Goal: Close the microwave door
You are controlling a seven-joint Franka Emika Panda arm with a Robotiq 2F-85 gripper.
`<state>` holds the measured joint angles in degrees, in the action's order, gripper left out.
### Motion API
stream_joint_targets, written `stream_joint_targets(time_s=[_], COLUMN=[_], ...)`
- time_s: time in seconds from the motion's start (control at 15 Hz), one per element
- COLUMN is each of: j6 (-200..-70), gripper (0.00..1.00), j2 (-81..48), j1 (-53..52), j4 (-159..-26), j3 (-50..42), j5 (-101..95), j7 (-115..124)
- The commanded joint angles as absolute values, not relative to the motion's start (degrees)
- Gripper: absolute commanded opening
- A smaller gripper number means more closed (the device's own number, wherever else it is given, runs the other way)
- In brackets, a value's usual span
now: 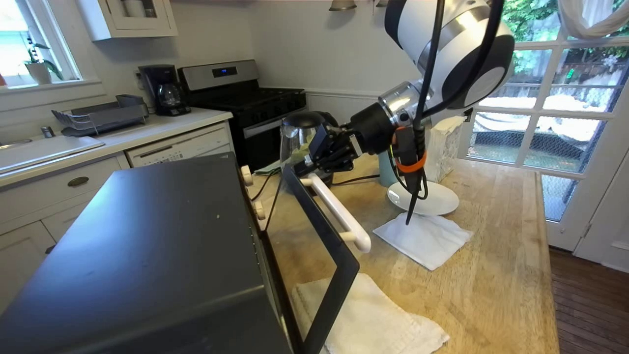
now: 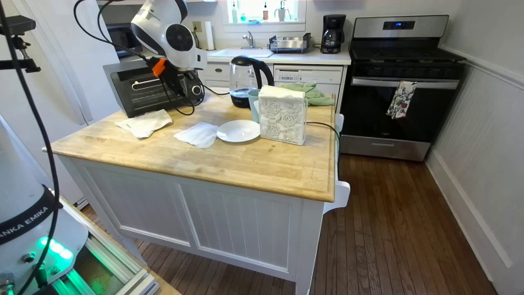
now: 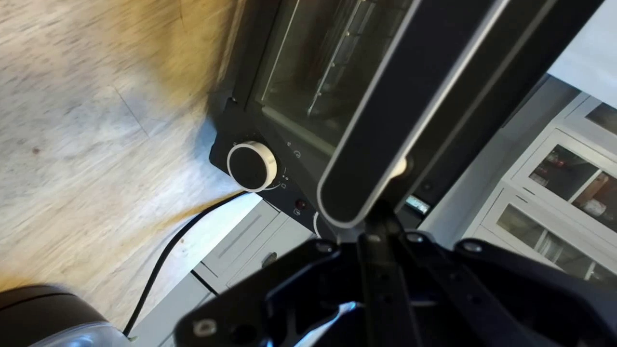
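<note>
Microwave door [image 1: 322, 221] ajar, upper corner just at jaws' tips; jaws narrow, set together.

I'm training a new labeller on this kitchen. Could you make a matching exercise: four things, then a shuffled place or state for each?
Things
1. Black-framed glass microwave door
2. Black boxy coffee maker
3. Patterned cloth towel
4. Round white plate

Places and states
A. hanging from the silver oven handle
B. set on the wooden tabletop
C. standing partly open
D. on the white counter

Pairs: 1-C; 2-D; 3-A; 4-B
</note>
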<state>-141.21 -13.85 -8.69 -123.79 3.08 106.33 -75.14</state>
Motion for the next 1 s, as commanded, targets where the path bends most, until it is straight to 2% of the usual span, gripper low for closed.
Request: stream_joint_targets(time_s=[0.0, 0.6, 0.93], j6=[-140.48, -137.99, -141.78], gripper=[0.0, 0.0, 0.0], j2=[-14.86, -14.71, -13.05], j1=[-8.86, -8.6, -9.01], j4=[-122.29, -120.88, -123.48], j3=[3.38, 3.38, 3.03], j5=[107.76, 111.3, 105.21], j7=[-78.8, -83.94, -75.03])
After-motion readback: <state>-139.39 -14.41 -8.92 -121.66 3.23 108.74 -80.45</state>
